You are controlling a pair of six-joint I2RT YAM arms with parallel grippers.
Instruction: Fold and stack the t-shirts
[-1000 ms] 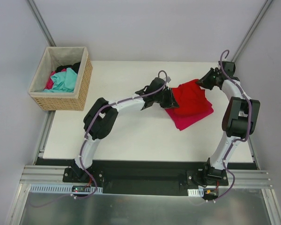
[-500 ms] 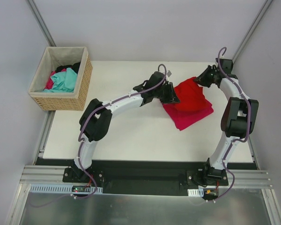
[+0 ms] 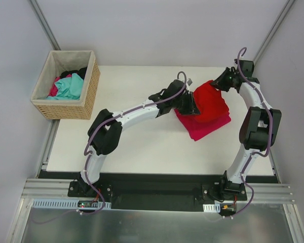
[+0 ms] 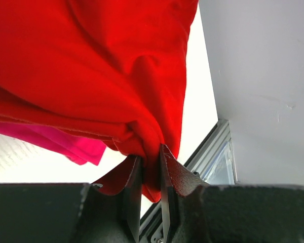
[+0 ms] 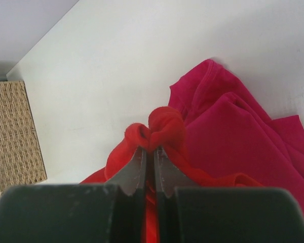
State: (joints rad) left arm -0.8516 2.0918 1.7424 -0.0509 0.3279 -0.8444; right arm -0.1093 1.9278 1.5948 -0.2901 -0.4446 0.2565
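Note:
The bright red t-shirt [image 3: 211, 103] hangs bunched between both grippers over the magenta-pink t-shirt [image 3: 205, 126], which lies folded on the right half of the table. My left gripper [image 3: 192, 107] is shut on the red shirt's near-left edge; the cloth [image 4: 101, 71] is pinched between its fingers [image 4: 169, 169], with pink cloth [image 4: 66, 144] below. At the far right corner my right gripper [image 3: 218, 84] is shut on a gathered fold of red cloth [image 5: 159, 129], above the pink shirt [image 5: 243, 147].
A wicker basket [image 3: 91, 86] with teal, pink and black clothes stands off the table's far left corner, also seen in the right wrist view as the basket [image 5: 15, 136]. The white table [image 3: 137, 142] ends near the enclosure wall and metal frame rail [image 4: 213, 147].
Both grippers have lifted the red t-shirt higher, and it is still over the pink one. The left arm has stretched out further.

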